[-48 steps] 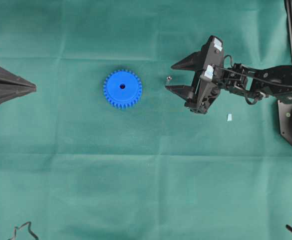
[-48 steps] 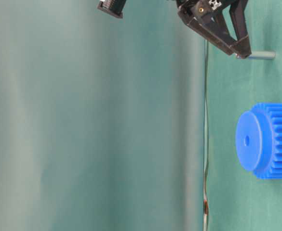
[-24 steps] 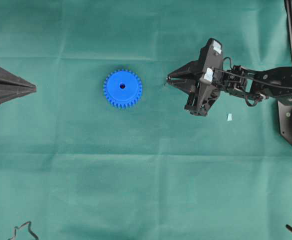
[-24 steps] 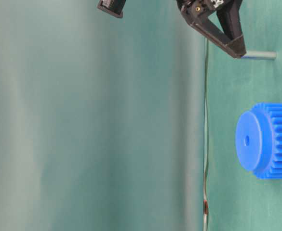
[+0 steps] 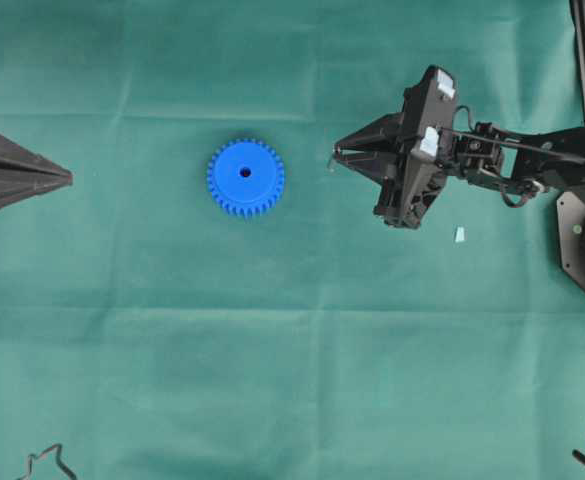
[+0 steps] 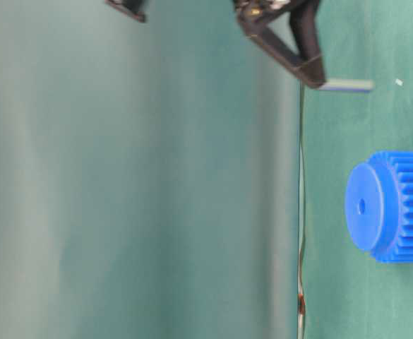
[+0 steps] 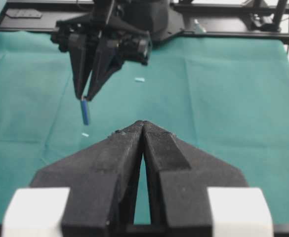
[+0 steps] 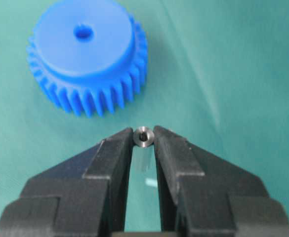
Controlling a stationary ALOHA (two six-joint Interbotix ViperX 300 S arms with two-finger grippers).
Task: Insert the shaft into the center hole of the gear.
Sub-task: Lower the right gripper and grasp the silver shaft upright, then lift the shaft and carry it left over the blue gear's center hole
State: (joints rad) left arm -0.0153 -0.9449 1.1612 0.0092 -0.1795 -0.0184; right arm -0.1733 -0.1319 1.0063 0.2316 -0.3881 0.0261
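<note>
Two tools in view: right tool (image 8: 143, 137) clenched on the shaft (image 8: 143, 136), pin lifted clear of the surface (image 5: 292, 380) toward its right edge in the overhead view. Left tool (image 7: 142, 129) pressed closed on nothing at the left edge. Gear (image 5: 246, 177) flat near the surface's middle, hole (image 5: 245, 172) facing up, well apart from both tools.

A small pale chip (image 5: 459, 234) lies on the green cloth (image 5: 292, 350), a wire shape (image 5: 47, 462) at its corner
</note>
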